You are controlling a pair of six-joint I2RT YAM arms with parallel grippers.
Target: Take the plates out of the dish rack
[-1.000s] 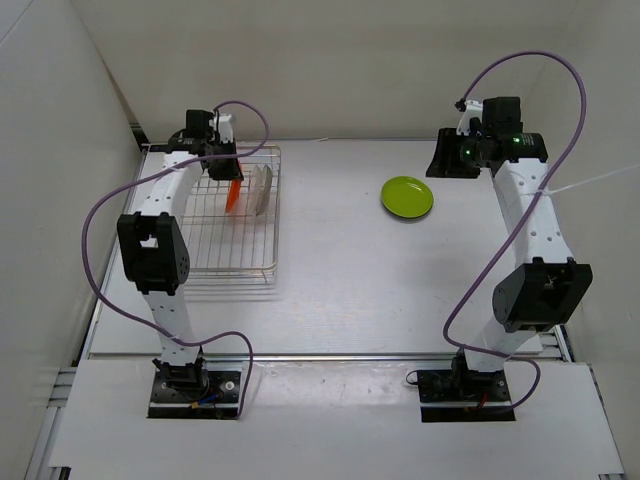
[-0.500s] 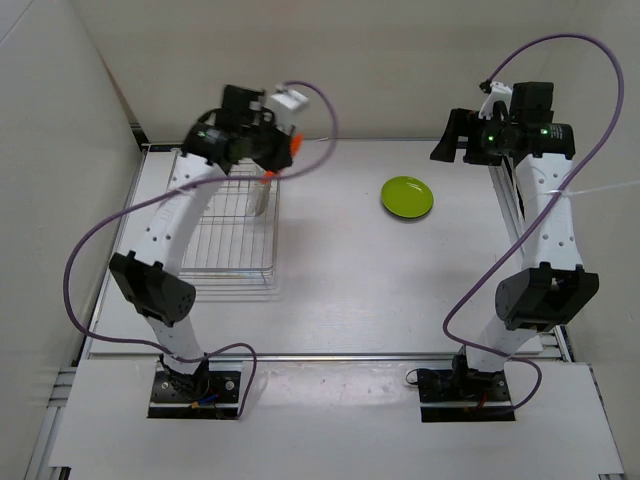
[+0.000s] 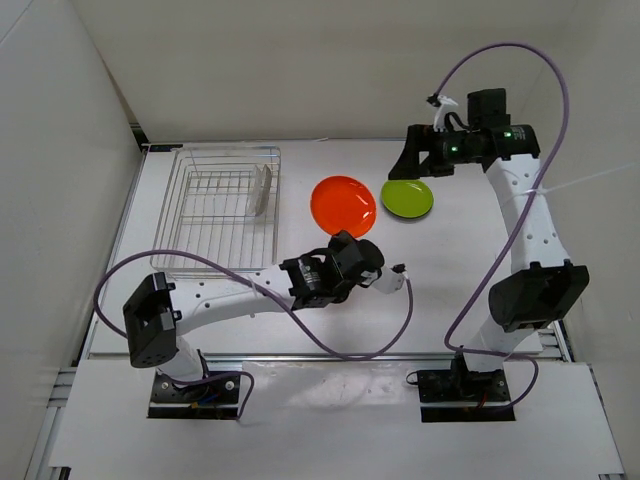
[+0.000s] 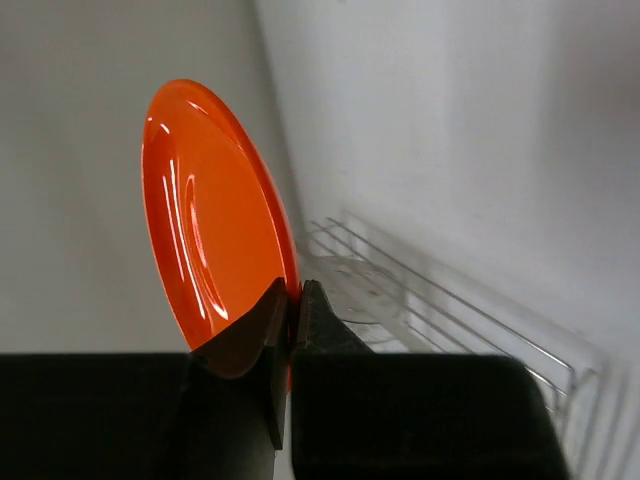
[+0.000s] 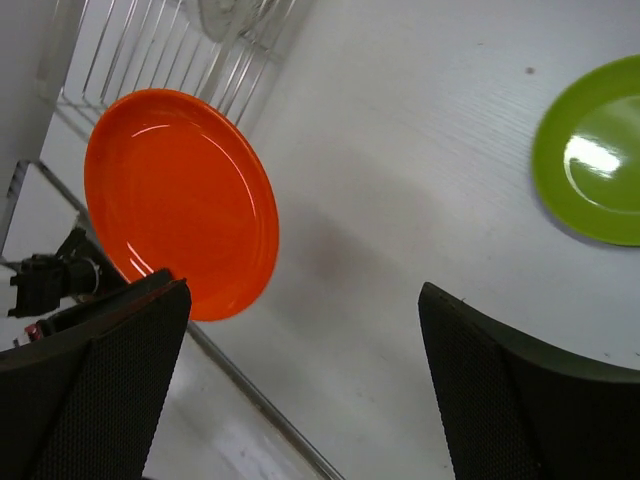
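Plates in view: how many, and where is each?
3. An orange plate pinched at its rim by the left gripper, a green plate flat on the table, a clear plate upright in the dish rack; more clear ones may hide there.

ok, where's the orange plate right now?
Top view: the orange plate is mid-frame, gripped by its rim in the left pincer, between the dish rack on its left and the lime green plate on its right.

The orange plate point(image 3: 342, 204) blocks the gap between dish rack point(image 3: 215, 225) and green plate point(image 3: 407, 197).
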